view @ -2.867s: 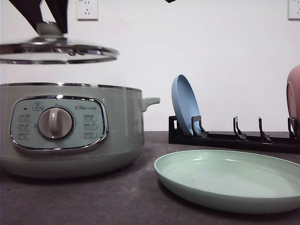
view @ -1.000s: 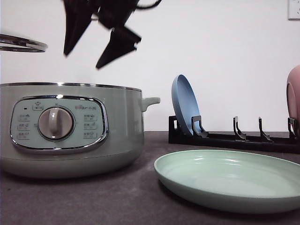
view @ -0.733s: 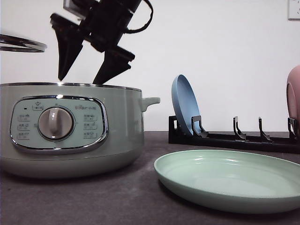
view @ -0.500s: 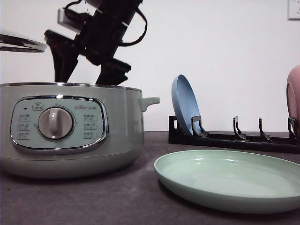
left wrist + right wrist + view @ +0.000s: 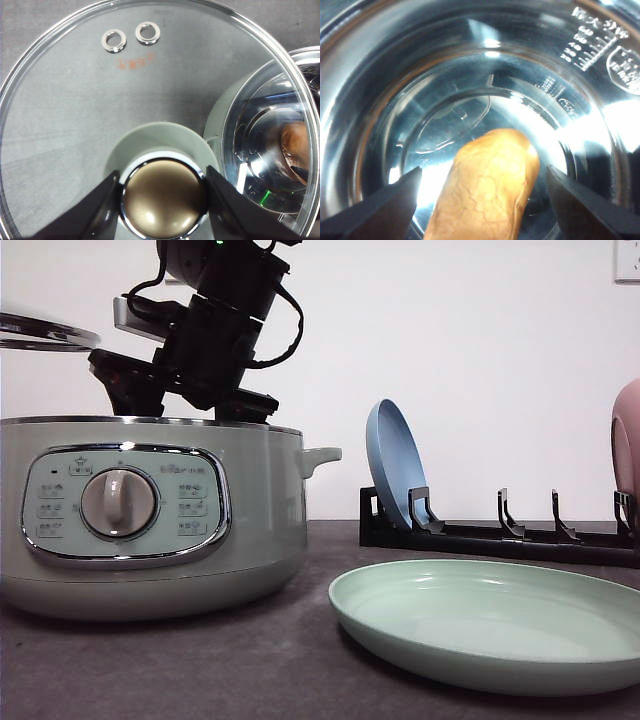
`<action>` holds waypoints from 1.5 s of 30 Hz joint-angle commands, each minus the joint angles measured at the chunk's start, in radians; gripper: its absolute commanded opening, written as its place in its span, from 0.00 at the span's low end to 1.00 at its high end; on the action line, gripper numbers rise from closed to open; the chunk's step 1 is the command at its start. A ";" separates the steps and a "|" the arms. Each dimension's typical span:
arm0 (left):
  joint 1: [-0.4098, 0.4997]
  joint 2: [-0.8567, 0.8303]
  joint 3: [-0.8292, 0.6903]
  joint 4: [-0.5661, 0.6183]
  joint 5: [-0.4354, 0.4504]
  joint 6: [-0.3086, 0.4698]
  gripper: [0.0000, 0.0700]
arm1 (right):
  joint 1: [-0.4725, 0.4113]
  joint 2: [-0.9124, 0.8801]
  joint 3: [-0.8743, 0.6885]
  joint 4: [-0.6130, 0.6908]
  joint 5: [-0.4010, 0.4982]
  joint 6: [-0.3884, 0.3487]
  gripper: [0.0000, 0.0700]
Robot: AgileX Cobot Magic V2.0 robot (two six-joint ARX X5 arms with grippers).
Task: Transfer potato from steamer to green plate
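potato [image 5: 487, 185] lies on the steel floor inside the steamer [image 5: 150, 515], between the spread fingers of the right gripper [image 5: 480, 210], neither finger touching it. left gripper [image 5: 162, 200] pinches the lid knob [image 5: 164, 197], lid held aside. sound practice: lower until both pads bracket the potato's middle, then close gently. green plate [image 5: 490, 625] waits beside the steamer.
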 commanded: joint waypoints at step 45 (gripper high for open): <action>-0.028 -0.005 0.037 0.041 0.061 0.008 0.00 | -0.074 -0.378 0.028 -0.173 0.000 -0.021 0.28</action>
